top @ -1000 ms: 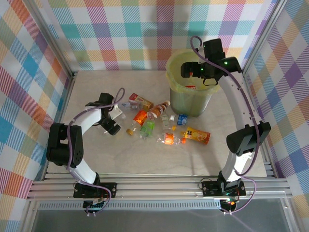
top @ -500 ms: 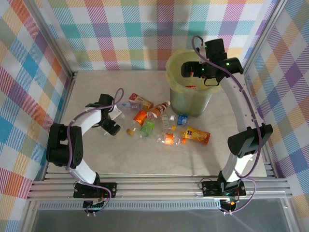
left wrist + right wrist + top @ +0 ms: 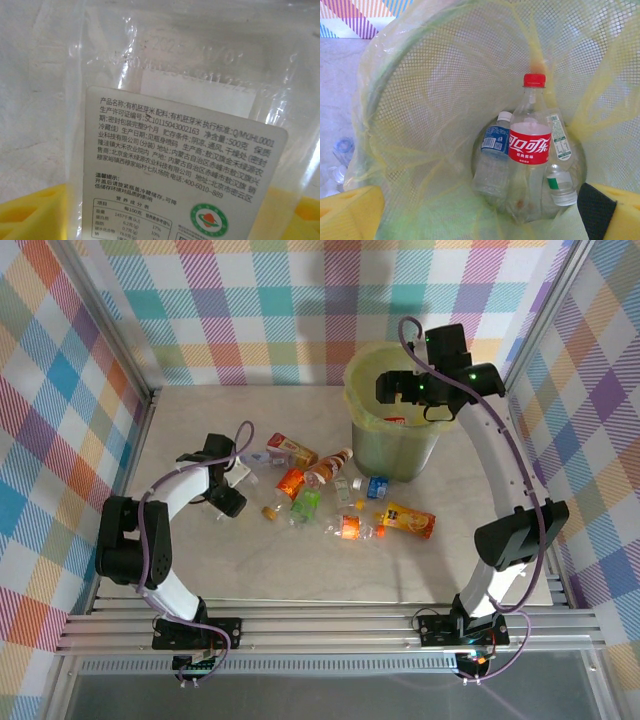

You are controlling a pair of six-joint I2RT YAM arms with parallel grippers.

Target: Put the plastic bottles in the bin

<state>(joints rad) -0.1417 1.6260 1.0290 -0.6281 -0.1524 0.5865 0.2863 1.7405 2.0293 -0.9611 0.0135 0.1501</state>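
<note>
- The table [image 3: 200,570] is a pale, faintly marbled beige slab, bare along its near and left parts.
- Walls [image 3: 250,310] of pastel plaid cloth in pink, blue, yellow and purple enclose it on three sides, held in a metal frame. Aluminium rails [image 3: 330,625] run along the near edge where both arm bases are bolted.
- The bin [image 3: 390,455] stands at the far right of the table, its yellowish liner folded over the rim.
- In the right wrist view it holds a red-label bottle [image 3: 530,150] with a red cap, a blue-label bottle [image 3: 492,160] and a small green-label bottle [image 3: 560,180].
- The other plastic bottles [image 3: 320,490] lie scattered mid-table, left of and in front of the bin. An orange-label one [image 3: 405,520] lies nearest the right arm.
- The right claw [image 3: 395,388] hangs over the bin's mouth, spread wide with nothing between its yellow tips.
- The left claw [image 3: 230,502] is low at the left end of the scatter. Its camera looks onto a clear plastic bottle [image 3: 165,100] with a white printed label, lying between the yellow tips. Whether it grips the bottle I cannot tell.
</note>
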